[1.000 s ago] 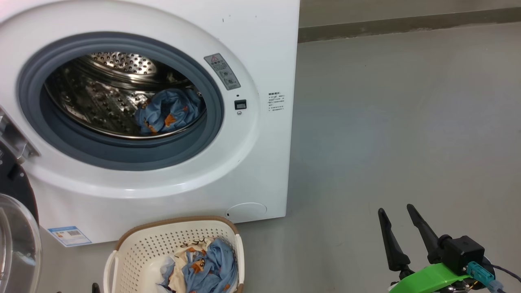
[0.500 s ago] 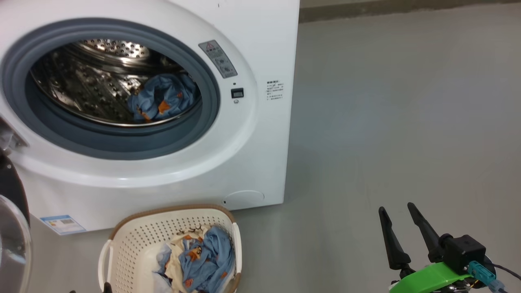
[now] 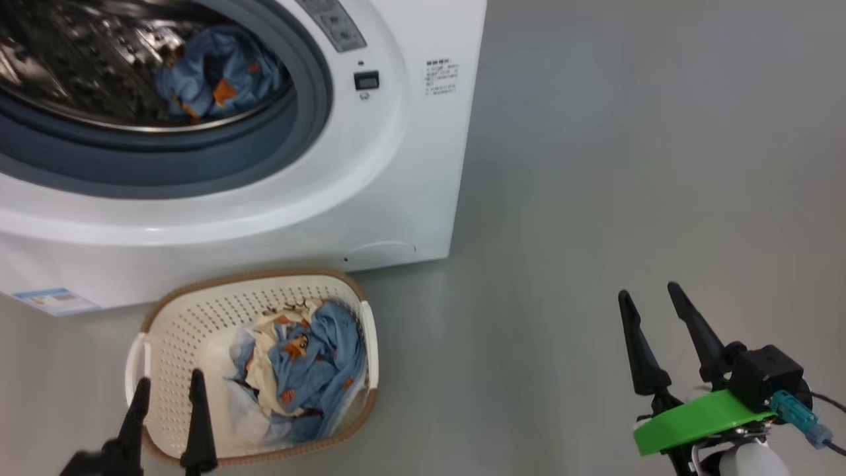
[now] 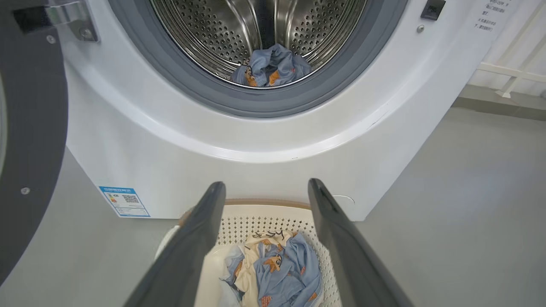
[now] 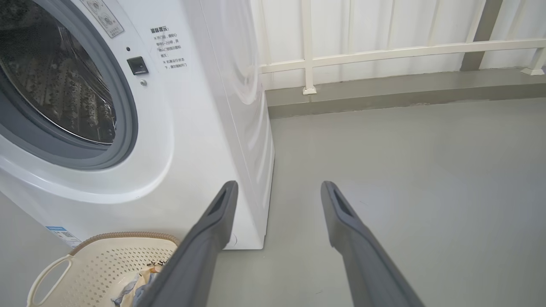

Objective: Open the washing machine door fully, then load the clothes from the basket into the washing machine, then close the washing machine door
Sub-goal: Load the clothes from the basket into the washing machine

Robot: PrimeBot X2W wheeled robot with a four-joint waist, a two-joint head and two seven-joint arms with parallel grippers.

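The white washing machine [image 3: 396, 165] stands open, its black door [image 4: 30, 140] swung out at the left of the left wrist view. One light-blue garment [image 3: 211, 73] lies in the steel drum [image 4: 256, 34]. The cream basket [image 3: 218, 297] sits on the floor in front, holding more blue and cream clothes [image 3: 304, 363]. My left gripper [image 3: 166, 383] hovers open over the basket's near left edge, nothing between its fingers. My right gripper [image 3: 651, 294] stands open over bare floor well to the basket's right.
Grey floor [image 3: 628, 165] stretches to the right of the machine. A white railing [image 5: 384, 53] and a low kerb run along the far wall behind it. A blue energy sticker [image 4: 124, 201] marks the machine's lower left front.
The head camera has tilted down, so machine and basket slid up the picture. My left gripper has come into the head view at the basket's near left edge. Both grippers stay open.
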